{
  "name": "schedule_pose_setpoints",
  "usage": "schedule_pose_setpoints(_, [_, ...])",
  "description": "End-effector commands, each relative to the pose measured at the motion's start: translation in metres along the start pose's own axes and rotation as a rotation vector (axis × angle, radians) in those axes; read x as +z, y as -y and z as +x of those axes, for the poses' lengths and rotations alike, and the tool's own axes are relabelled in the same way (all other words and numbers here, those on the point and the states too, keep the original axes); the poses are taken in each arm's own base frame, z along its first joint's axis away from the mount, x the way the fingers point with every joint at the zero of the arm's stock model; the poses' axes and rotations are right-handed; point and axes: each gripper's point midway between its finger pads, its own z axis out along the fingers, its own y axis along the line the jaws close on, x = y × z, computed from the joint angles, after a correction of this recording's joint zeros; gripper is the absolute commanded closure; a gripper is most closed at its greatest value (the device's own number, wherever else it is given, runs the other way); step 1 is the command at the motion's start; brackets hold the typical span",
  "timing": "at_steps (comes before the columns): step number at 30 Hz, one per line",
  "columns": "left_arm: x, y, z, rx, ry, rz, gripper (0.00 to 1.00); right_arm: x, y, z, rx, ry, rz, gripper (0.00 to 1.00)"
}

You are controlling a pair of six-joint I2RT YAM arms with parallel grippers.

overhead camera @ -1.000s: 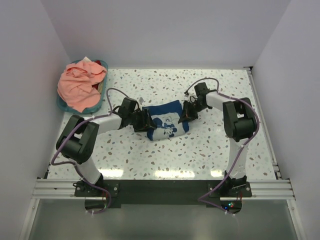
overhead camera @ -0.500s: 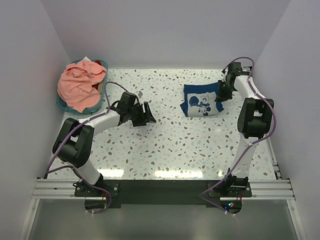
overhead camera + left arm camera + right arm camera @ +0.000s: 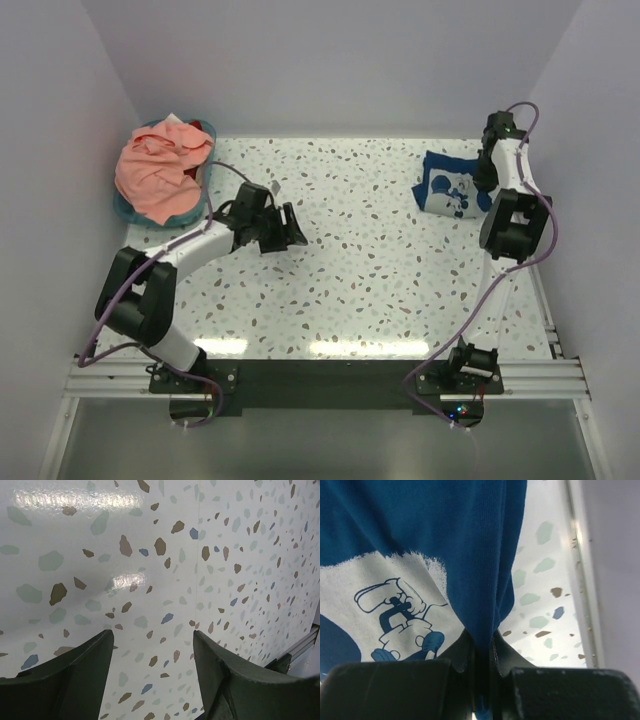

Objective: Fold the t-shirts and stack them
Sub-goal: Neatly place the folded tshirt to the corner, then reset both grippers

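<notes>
The folded navy blue t-shirt (image 3: 449, 189) with a white print lies at the far right of the table. My right gripper (image 3: 487, 178) is shut on its right edge; in the right wrist view the blue cloth (image 3: 445, 535) is pinched between the jaws of the gripper (image 3: 481, 647). The salmon-pink t-shirt (image 3: 158, 172) lies heaped in the teal basket at the far left. My left gripper (image 3: 293, 227) is open and empty over bare table at centre left; the left wrist view shows its gripper (image 3: 152, 642) with only speckled tabletop between the fingers.
The round teal basket (image 3: 128, 212) stands in the far left corner. White walls enclose the table on three sides. A metal rail (image 3: 525, 240) runs along the right edge, close to the blue shirt.
My right gripper has dragged the navy shirt from the middle of the table to the far right. My left gripper let go of it, opened and stayed at centre left.
</notes>
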Motion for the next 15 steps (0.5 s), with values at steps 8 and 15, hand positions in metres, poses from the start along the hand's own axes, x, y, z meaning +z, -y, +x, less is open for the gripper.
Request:
schedule_pose_setpoints(8, [-0.038,0.022,-0.036,0.078,0.162,0.017,0.3,-0.056,0.067,-0.041,0.132,0.188,0.292,0.04])
schedule_pose_setpoints(15, [-0.056,0.018,-0.045,0.098,0.256,-0.011,0.29,-0.121,0.074,-0.037,0.236,0.351,0.235,0.01])
